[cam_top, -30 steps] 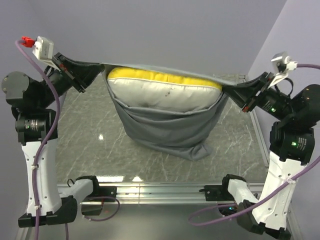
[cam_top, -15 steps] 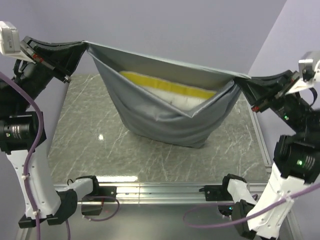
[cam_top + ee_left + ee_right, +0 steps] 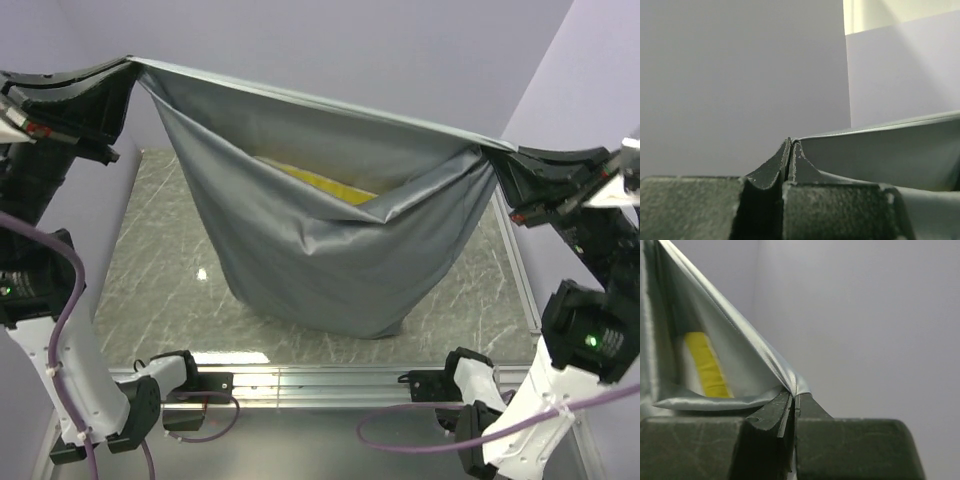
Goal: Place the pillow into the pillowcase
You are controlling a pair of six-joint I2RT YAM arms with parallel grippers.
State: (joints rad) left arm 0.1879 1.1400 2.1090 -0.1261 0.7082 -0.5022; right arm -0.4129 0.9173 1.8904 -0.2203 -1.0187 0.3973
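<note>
Now that you have raised both arms higher than a second ago, the pillowcase hangs as a deep sack over the table. The pillow has slid down inside, and only a yellow-green strip shows at the mouth. Your left gripper and right gripper are each clamped tight on a top corner. Insertion appears nearly complete.

Pillow mostly hidden inside pillowcase; only yellow strip shows. Left arm cut by top-view left edge.
</note>
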